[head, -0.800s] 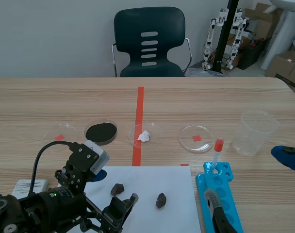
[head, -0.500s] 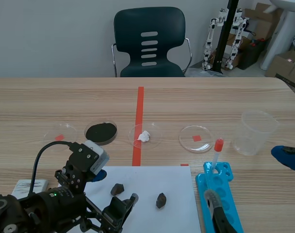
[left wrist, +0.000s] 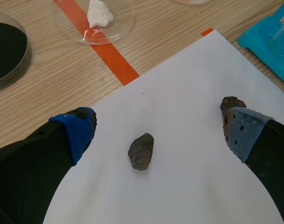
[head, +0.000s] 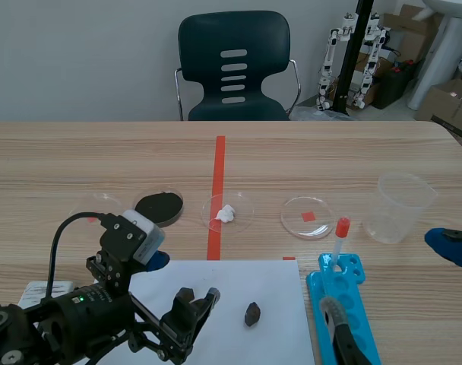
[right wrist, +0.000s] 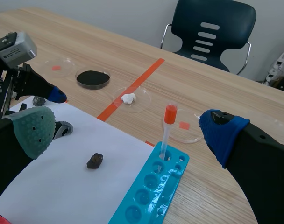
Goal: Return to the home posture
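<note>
My left gripper (head: 182, 279) is open low over the white paper sheet (head: 246, 277). In the left wrist view a dark rock (left wrist: 141, 150) lies on the paper (left wrist: 179, 93) between the spread fingers of the left gripper (left wrist: 160, 133). A second dark rock (left wrist: 231, 103) sits just past one fingertip; the scene view shows it at mid-sheet (head: 251, 313). My right gripper (right wrist: 128, 126) is open, held above the table to the right of the blue tube rack (right wrist: 151, 191). Its blue pad shows at the scene view's right edge.
A red-capped tube (head: 340, 239) stands in the tube rack (head: 352, 304). A clear plastic cup (head: 400, 205) is at the right. A row of petri dishes: black powder (head: 159, 207), white lump (head: 226, 213), red mark (head: 307, 217). A chair (head: 232, 65) stands behind the table.
My left arm has lifted a little and turned, its gripper now partly covering the nearer rock in the scene view. The right arm has not moved.
</note>
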